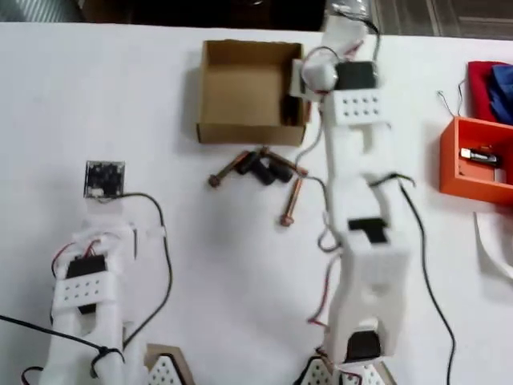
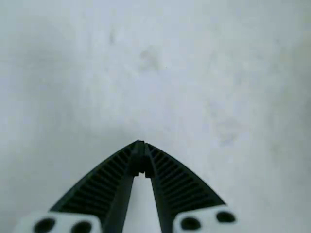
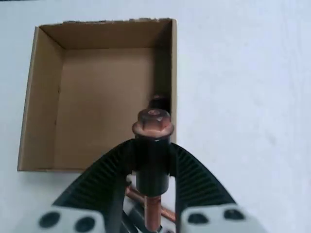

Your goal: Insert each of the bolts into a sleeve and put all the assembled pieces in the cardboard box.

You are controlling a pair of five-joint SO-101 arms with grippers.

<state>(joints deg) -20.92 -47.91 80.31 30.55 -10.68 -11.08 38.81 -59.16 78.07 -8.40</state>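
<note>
Bolt (image 3: 153, 124) (sleeved) clamped in right gripper (image 3: 151, 145), by cardboard box (image 3: 43, 97), left gripper (image 2: 140, 145) closed

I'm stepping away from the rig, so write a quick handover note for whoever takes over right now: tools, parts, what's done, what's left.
Left tool: shut, empty, over bare table.
Right tool: shut on an assembled piece, a bolt in a sleeve, beside the cardboard box, at its right wall.
Done: that piece is assembled. A dark item inside the box may be another finished piece; I cannot tell.
Left: drop this piece in, then assemble and box the loose bolts and sleeves lying between the box and the arms.
</note>
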